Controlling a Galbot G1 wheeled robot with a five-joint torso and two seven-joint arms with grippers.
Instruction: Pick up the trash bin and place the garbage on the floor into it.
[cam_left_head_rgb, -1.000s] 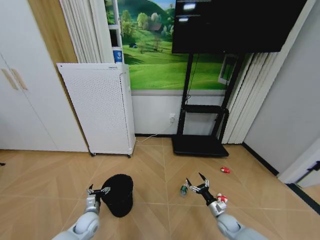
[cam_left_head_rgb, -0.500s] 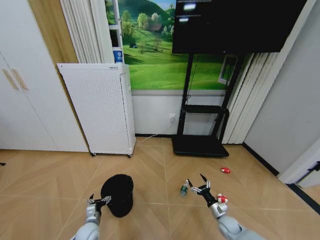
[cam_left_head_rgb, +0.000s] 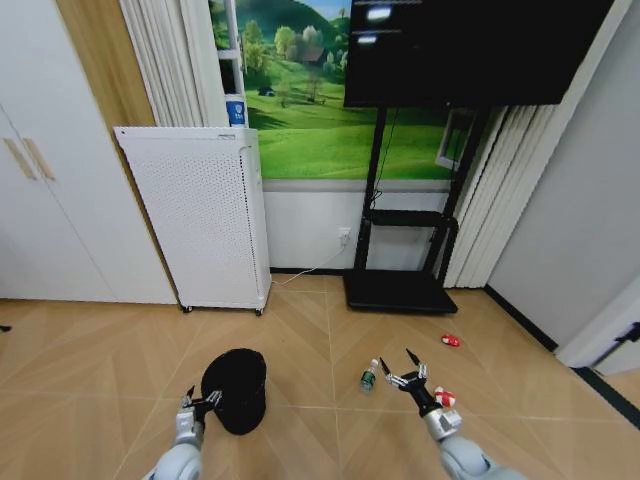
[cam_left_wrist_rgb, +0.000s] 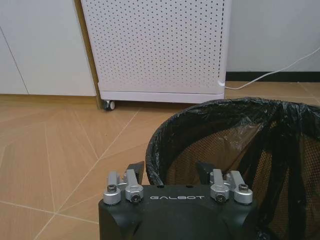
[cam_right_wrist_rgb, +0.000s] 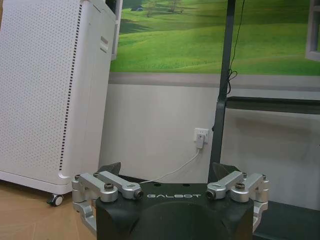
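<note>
You see the word GALBOT on both wrists, your left gripper (cam_left_head_rgb: 199, 402) partly open and closing just beside the rim of the trash bin (cam_left_head_rgb: 236, 389), and your right gripper (cam_left_head_rgb: 404, 372) open wide near the green-labelled bottle (cam_left_head_rgb: 369, 377) on the floor (cam_left_head_rgb: 300, 330).

The trash bin (cam_left_head_rgb: 236, 388) is set on the floor (cam_left_head_rgb: 310, 330) before the perforated appliance (cam_left_head_rgb: 195, 215); the bottle (cam_left_head_rgb: 369, 378) lies to its right, with two litter pieces (cam_left_head_rgb: 451, 340) farther right.
</note>
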